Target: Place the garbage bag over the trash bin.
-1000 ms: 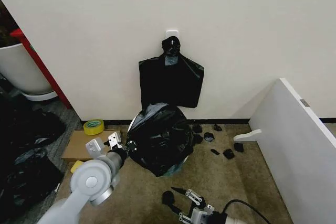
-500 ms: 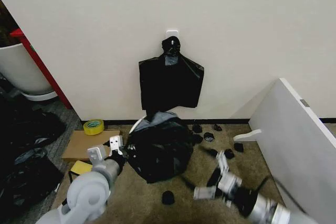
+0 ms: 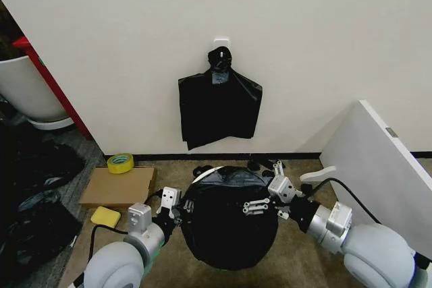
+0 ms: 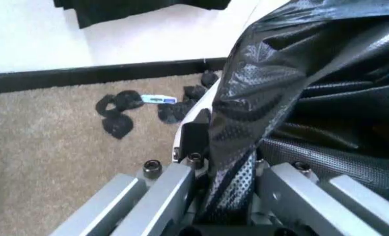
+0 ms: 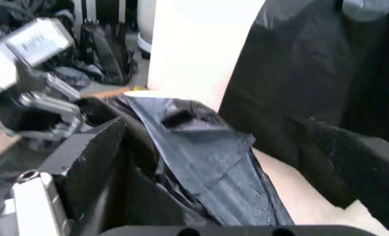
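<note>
While only the left gripper clamps an edge of the glossy black plastic garbage bag (image 3: 229,224), it drapes over the round cream-white trash bin (image 3: 206,172). Left gripper (image 3: 171,205) and right gripper (image 3: 267,198) flank the bin; uneven tension could tear the thin film or tip the bin.

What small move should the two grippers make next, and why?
Probably pull the garbage bag down further on both sides. The left gripper pinches it at one side, the right gripper is open at the opposite side, and the trash bin rim shows bare at the back.
</note>
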Motion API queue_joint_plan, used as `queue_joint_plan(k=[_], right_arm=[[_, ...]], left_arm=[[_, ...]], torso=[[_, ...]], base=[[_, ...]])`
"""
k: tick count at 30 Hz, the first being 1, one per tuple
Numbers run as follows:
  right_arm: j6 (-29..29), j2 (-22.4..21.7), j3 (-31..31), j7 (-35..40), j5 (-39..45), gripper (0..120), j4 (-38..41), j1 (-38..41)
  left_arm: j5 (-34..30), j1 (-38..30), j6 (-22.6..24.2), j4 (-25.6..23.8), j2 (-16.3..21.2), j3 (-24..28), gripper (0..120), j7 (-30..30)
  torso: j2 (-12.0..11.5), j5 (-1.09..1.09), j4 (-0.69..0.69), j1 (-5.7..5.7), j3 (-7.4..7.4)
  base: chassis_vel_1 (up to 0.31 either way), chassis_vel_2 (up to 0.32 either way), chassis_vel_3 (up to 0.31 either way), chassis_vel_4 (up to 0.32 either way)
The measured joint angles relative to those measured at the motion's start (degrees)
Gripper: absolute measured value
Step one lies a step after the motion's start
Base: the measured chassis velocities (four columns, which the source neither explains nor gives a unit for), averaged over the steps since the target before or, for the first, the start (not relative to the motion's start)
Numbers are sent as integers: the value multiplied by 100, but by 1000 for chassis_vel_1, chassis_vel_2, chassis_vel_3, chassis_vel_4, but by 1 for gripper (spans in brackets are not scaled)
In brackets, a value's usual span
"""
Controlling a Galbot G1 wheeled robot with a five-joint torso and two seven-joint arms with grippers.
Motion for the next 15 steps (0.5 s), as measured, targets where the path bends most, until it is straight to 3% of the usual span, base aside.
queue_joint_plan(k=[2,9,15], right_arm=[[-48,-14,-2,-2,-27,98,-34,5],[-160,-28,-5,53,-49,77,-184,26],[-160,8,-11,148,51,49,-245,-1]], left_arm=[[0,-17,6,-6,8,7,0,0],[-76,-35,24,-46,11,10,0,-15],[-56,-62,23,-47,-8,22,0,-19]], torso=[[0,0,-1,0,0],[0,1,-1,0,0],[0,0,-1,0,0]], base=[[0,0,0,0],[0,0,0,0],[0,0,0,0]])
